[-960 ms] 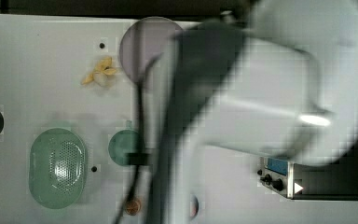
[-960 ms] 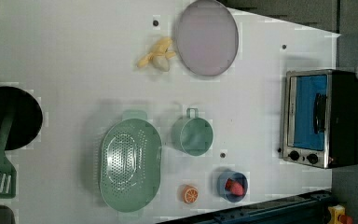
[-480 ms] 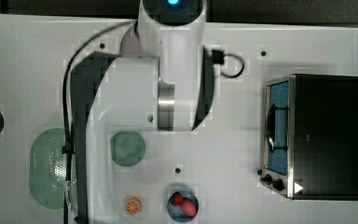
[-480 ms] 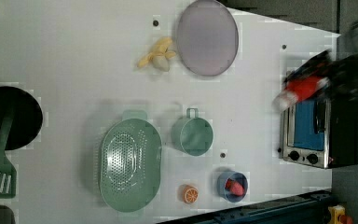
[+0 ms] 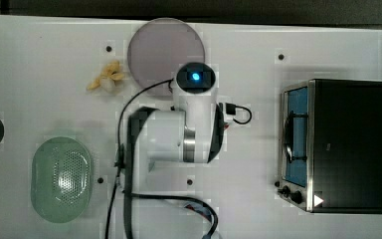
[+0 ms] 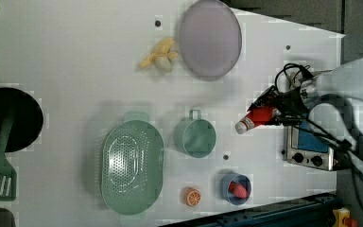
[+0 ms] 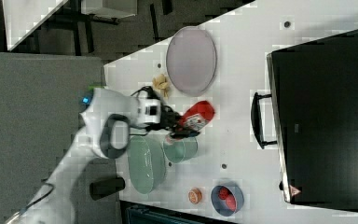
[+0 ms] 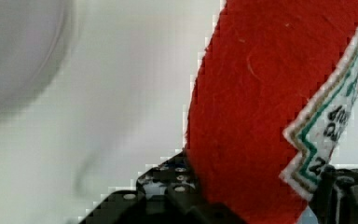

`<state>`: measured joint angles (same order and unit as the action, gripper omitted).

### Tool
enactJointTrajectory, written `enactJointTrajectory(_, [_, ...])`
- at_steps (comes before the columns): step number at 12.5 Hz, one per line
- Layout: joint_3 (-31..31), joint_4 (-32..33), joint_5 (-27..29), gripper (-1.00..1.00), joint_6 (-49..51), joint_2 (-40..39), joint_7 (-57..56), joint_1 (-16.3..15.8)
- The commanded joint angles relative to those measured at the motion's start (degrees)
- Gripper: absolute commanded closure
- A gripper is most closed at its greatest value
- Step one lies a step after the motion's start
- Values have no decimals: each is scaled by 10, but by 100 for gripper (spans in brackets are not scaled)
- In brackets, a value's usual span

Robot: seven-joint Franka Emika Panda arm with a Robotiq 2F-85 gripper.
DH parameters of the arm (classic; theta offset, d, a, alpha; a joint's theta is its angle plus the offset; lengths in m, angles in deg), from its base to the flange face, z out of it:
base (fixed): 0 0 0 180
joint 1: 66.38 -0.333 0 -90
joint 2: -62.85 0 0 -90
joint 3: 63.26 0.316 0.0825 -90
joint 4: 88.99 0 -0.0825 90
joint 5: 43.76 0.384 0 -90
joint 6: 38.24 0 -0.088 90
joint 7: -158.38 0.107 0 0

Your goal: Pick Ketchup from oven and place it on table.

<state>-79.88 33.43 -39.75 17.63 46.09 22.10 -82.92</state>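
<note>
The ketchup (image 6: 257,117), a red bottle with a white cap, hangs over the white table (image 6: 75,56), held lying sideways. My gripper (image 6: 278,113) is shut on its body, with the cap pointing toward the left view's left. In the right view the ketchup (image 7: 197,115) is between the lilac plate and the teal cup, with the gripper (image 7: 176,122) at its lower end. The wrist view has the red body and label (image 8: 261,93) close up, with a dark finger (image 8: 168,186) beside it. The oven (image 5: 345,144) stands at the top view's right, its blue glass door facing the arm.
A lilac plate (image 5: 154,45) and a banana peel (image 5: 107,79) lie at the back. A green colander (image 5: 60,179), a teal cup (image 6: 196,137), an orange slice (image 6: 191,196) and a blue bowl (image 6: 236,188) holding a strawberry sit nearer. A black pan (image 6: 4,118) and a spatula are at the left view's left.
The ketchup has left the oven's front and moved toward the left view's left, out over the table. The arm has swung with it toward the table's middle.
</note>
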Motion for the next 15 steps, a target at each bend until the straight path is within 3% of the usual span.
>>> enactJointTrajectory(1, [3, 31, -4, -27, -89, -1, 20, 21])
enactJointTrajectory(3, [7, 42, -3, -35, -117, -28, 20, 21])
enactJointTrajectory(6, [6, 41, 0, -98, -137, -51, 20, 21])
enactJointTrajectory(11, [-4, 1, 0, -100, -73, 38, 21, 21])
enactJointTrajectory(15, [-9, -125, -7, -100, 73, 148, 21, 22])
